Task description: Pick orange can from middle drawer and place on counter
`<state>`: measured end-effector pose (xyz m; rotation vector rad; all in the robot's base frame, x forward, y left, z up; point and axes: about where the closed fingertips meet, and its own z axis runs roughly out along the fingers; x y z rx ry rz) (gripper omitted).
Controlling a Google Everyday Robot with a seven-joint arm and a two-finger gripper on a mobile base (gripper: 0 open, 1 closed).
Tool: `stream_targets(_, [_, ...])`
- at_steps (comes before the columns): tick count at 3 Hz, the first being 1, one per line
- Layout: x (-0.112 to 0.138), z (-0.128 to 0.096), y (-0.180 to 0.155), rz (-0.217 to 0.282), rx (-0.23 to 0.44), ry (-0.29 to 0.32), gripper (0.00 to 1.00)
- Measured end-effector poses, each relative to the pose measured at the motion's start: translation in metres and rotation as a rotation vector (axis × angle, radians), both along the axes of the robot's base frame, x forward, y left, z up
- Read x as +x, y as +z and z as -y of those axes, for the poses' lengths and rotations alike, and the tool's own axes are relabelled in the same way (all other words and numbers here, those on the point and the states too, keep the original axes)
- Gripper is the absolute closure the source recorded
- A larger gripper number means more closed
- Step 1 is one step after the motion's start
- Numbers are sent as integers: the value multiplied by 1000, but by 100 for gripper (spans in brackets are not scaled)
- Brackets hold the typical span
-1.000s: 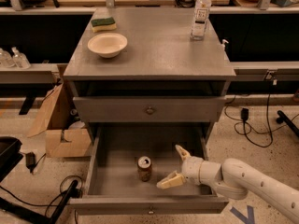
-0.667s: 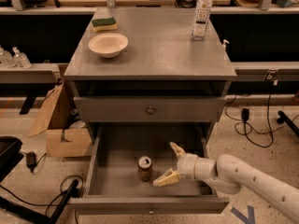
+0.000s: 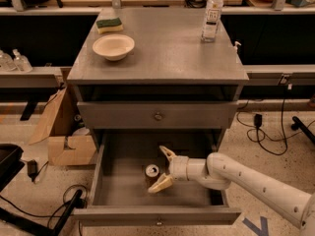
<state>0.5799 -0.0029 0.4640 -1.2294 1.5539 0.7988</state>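
Observation:
The orange can point(image 3: 151, 174) stands upright inside the open middle drawer point(image 3: 156, 213), left of its centre, silver top showing. My gripper point(image 3: 160, 169) reaches in from the right on a white arm, inside the drawer. Its two tan fingers are spread open around the can's right side, one finger point(image 3: 167, 153) behind the can and one point(image 3: 160, 184) in front. The can still rests on the drawer floor. The grey counter point(image 3: 167, 53) lies above, over the shut upper drawer.
On the counter stand a cream bowl point(image 3: 113, 46), a green sponge point(image 3: 109, 24) and a clear water bottle point(image 3: 211, 14). A cardboard box point(image 3: 66, 140) sits on the floor to the left. Cables trail on the floor on both sides.
My gripper has moved left across the drawer, from clear of the can on its right to having its open fingers around the can. The can has not moved.

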Motion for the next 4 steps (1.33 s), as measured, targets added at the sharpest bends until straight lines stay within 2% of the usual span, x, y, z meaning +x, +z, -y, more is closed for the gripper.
stream_targets(2, [5,-22,-39,17,-61,55,0])
stream_targets(3, [7,-27,-55,8,-94,68,17])
stream_targets(4, [7,-28,-63,-1,-107,67,40])
